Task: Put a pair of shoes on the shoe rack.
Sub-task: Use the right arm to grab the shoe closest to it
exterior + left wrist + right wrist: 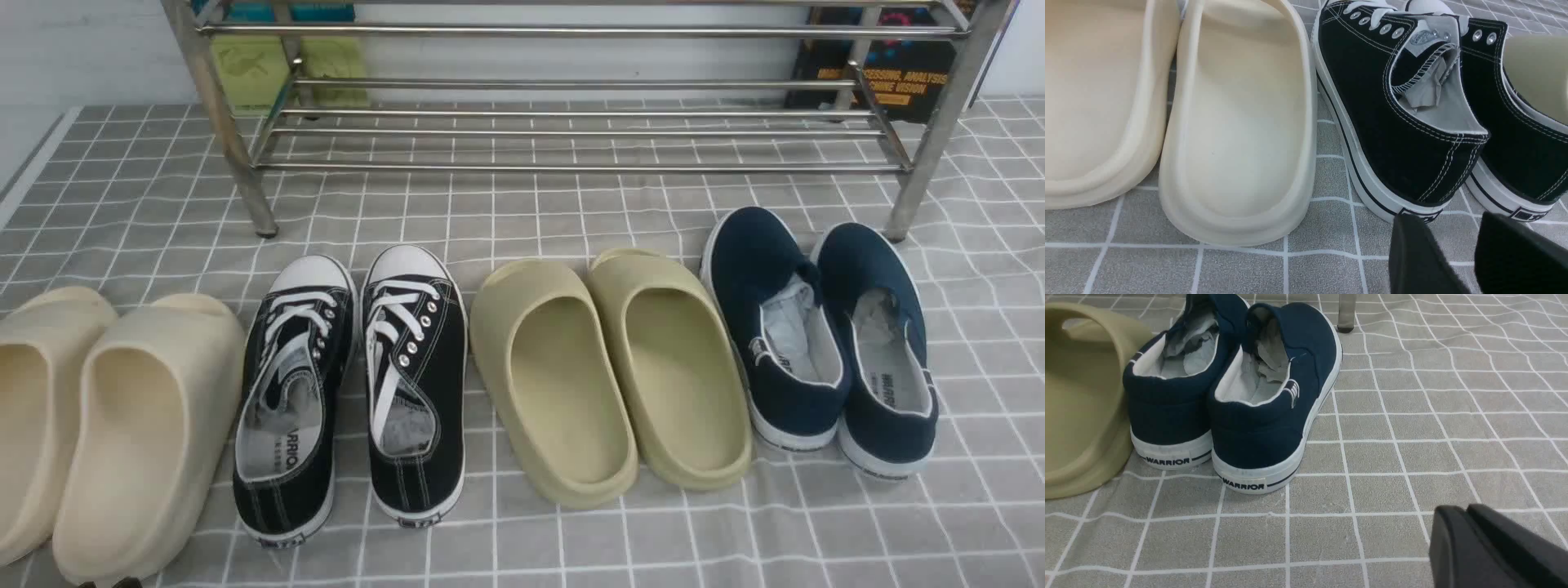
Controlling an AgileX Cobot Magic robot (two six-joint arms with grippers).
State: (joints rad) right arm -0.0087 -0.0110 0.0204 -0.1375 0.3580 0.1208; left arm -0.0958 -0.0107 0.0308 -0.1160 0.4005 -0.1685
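The pair of navy-blue slip-on shoes (820,335) stands side by side on the checked cloth at the right, toes toward the shoe rack (571,90). In the right wrist view the navy pair (1237,396) shows from behind, heels marked WARRIOR. My right gripper (1457,514) is shut and empty, low over the cloth, behind and to the right of the pair. My left gripper (1447,228) is open and empty, just behind the heels of the black lace-up sneakers (1404,110). Only the tips of my left gripper show in the front view, at the bottom left edge.
From left to right in the front view stand cream slides (98,416), black lace-up sneakers (359,384) and olive-beige slides (604,367). A rack leg (910,204) stands just beyond the navy toes. Books lean behind the rack (890,65).
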